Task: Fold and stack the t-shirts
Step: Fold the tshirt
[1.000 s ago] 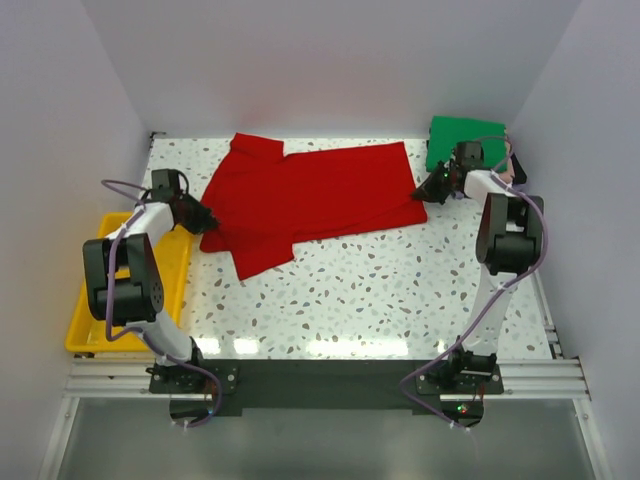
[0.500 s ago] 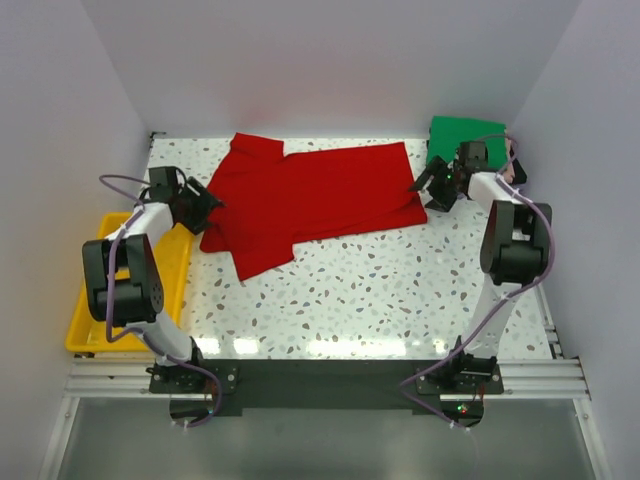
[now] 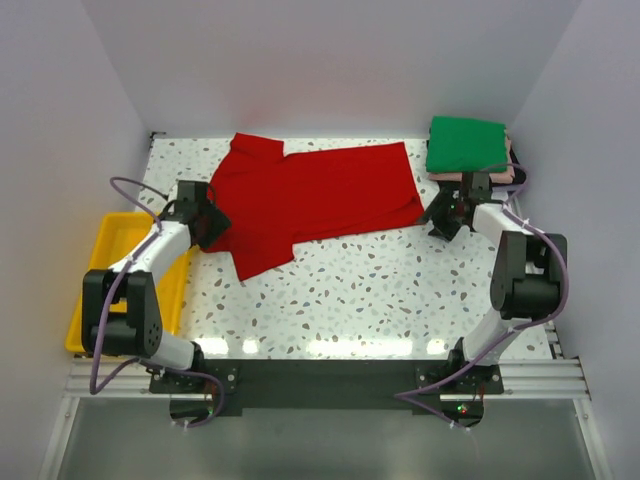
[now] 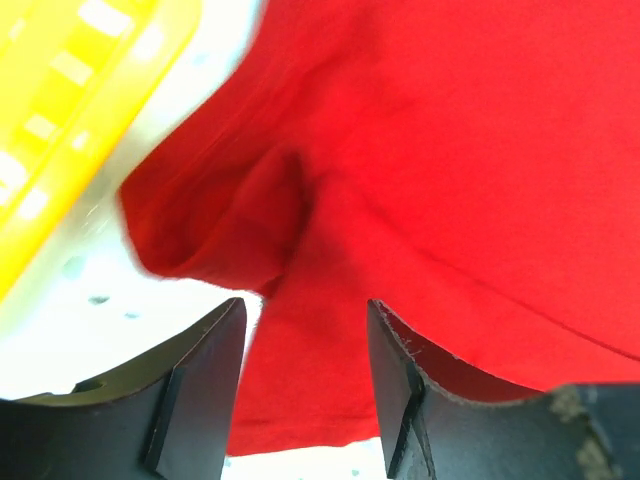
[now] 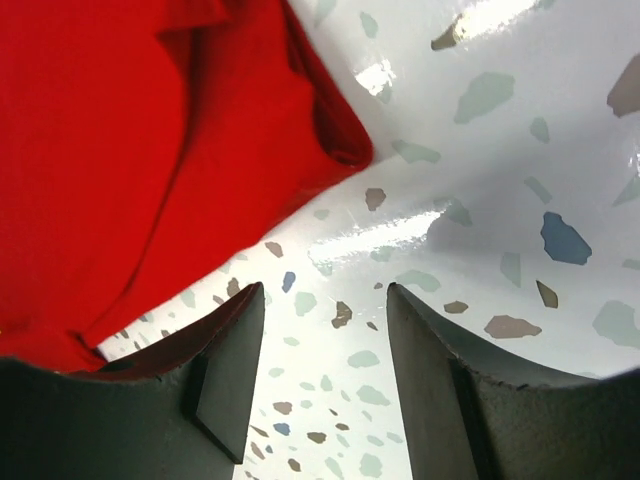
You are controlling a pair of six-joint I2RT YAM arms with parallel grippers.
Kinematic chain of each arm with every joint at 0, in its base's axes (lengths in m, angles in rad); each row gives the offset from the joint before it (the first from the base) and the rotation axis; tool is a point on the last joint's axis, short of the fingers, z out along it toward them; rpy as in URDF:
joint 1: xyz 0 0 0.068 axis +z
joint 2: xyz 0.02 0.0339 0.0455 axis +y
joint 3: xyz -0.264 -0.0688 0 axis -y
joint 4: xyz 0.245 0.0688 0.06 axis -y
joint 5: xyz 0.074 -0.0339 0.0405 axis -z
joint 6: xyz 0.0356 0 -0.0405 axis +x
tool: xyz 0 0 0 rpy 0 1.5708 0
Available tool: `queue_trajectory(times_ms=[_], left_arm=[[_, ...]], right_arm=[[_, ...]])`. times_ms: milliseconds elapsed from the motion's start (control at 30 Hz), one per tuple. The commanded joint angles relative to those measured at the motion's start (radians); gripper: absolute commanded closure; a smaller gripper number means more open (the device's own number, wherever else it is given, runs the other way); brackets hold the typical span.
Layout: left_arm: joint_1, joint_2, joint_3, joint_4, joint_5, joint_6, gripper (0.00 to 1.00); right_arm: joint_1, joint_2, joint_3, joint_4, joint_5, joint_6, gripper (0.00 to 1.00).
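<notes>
A bright red t-shirt (image 3: 310, 195) lies spread flat across the back middle of the table, one sleeve pointing toward the near left. A folded green t-shirt (image 3: 465, 145) tops a stack at the back right, with a pale pink edge (image 3: 505, 176) beneath it. My left gripper (image 3: 207, 222) is open at the red shirt's left edge. In the left wrist view its jaws (image 4: 305, 330) hover apart over the red cloth (image 4: 450, 150) and pinch nothing. My right gripper (image 3: 441, 215) is open just off the shirt's right corner. Only speckled tabletop shows between its fingers (image 5: 325, 310), with the red hem (image 5: 150, 150) to their left.
A yellow plastic tray (image 3: 80, 320) sits along the table's left side, beside the left arm; its rim (image 4: 60, 120) shows in the left wrist view. White walls close in on three sides. The speckled tabletop (image 3: 400, 290) extends in front of the shirt.
Both grippers were shut at the red shirt's left and right edges; they opened and let go. Each has drawn a little toward the near side. The shirt lies as before.
</notes>
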Motion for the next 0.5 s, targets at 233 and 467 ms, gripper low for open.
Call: queue_trajectory(times_ms=[233, 467], left_arm=[[-0.021, 0.064, -0.038, -0.044, -0.200, -0.109, 0.45], [-0.019, 0.107, 0.007, -0.041, -0.225, -0.120, 0.41]], right_arm=[[0.022, 0.036, -0.010, 0.088, 0.025, 0.021, 0.45], [0.022, 0.078, 0.012, 0.097, 0.041, 0.027, 0.46]])
